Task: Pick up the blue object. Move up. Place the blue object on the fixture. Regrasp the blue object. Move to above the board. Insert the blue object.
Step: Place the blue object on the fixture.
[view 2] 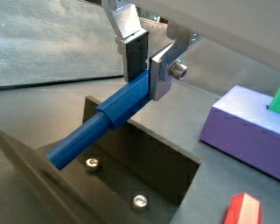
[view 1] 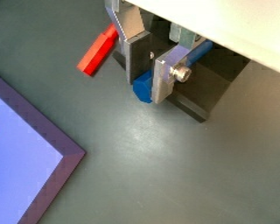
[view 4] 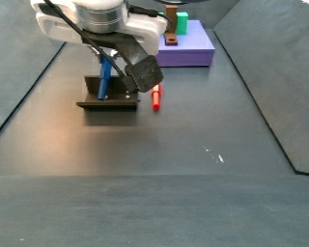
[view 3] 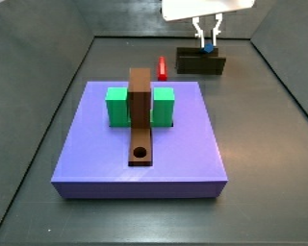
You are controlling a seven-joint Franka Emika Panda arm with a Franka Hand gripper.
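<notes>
The blue object (view 2: pixel 98 124) is a slim blue peg that leans tilted in the notch of the dark fixture (view 2: pixel 149 171); in one side view it stands steeply on the fixture (view 3: pixel 200 63) (view 4: pixel 108 102), in the other it shows end-on. My gripper (view 2: pixel 149 84) (view 1: pixel 149 86) is shut on the peg's upper end, pads against both its sides. In the side views the gripper (view 3: pixel 207 38) (view 4: pixel 109 64) hangs right above the fixture. The lavender board (view 3: pixel 169 154) with its brown bar (view 3: pixel 141 120) lies apart from the fixture.
A red peg (view 3: pixel 162 67) (view 4: pixel 156 96) lies on the floor between fixture and board. Green blocks (view 3: pixel 118 108) flank the brown bar. A board corner (view 1: pixel 25 149) shows close to the gripper. Dark walls enclose the floor.
</notes>
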